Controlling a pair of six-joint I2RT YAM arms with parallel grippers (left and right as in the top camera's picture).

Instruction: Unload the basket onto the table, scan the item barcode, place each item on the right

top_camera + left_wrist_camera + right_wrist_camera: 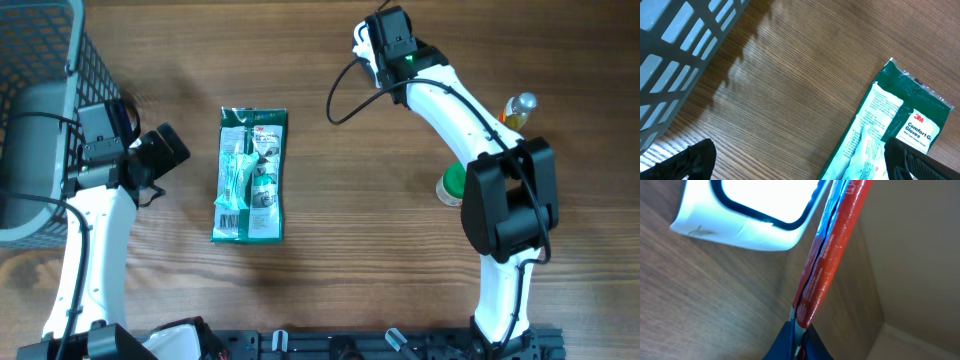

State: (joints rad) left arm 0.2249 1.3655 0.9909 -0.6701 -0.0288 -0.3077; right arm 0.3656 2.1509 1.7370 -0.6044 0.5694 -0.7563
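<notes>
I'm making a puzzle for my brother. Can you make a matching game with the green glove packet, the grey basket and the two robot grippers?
1. green plastic glove packet
2. grey plastic mesh basket
3. left gripper
4. right gripper

a. open
b. at the far left of the wooden table
c. shut on a thin red strip
d. lying flat, mid-table

Pairs: 1-d, 2-b, 3-a, 4-c

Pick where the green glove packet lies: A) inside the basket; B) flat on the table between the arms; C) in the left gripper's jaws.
B: the glove packet lies flat on the table, clear of the open left gripper and outside the basket.
</notes>
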